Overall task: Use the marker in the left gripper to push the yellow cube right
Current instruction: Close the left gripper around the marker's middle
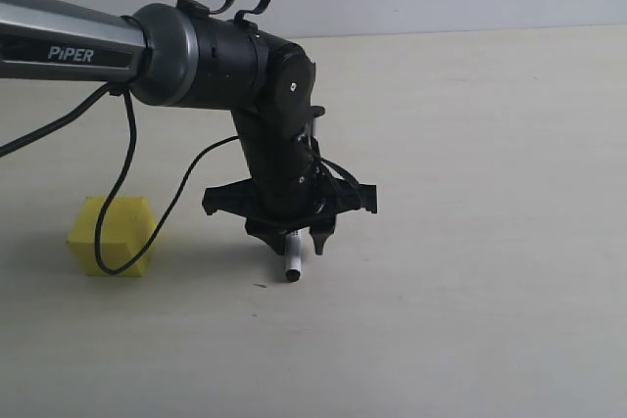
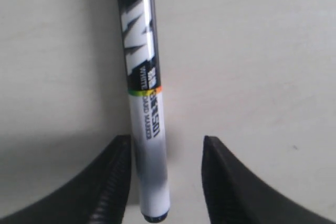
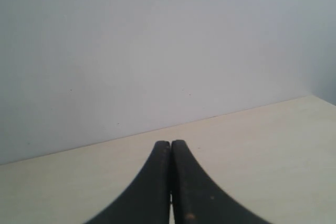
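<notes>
The yellow cube sits on the table at the left; a black cable hangs in front of it. My left gripper points down at the table well to the cube's right. Its fingers stand apart, straddling the marker. The marker's white barrel touches one finger, and a clear gap separates it from the other finger. In the exterior view only the marker's white end shows below the claw, close to the table. My right gripper is shut on nothing, facing a pale wall.
The pale table stretches to the right of the left gripper. A black cable droops from the PIPER arm down past the cube. A wall runs along the table's far edge.
</notes>
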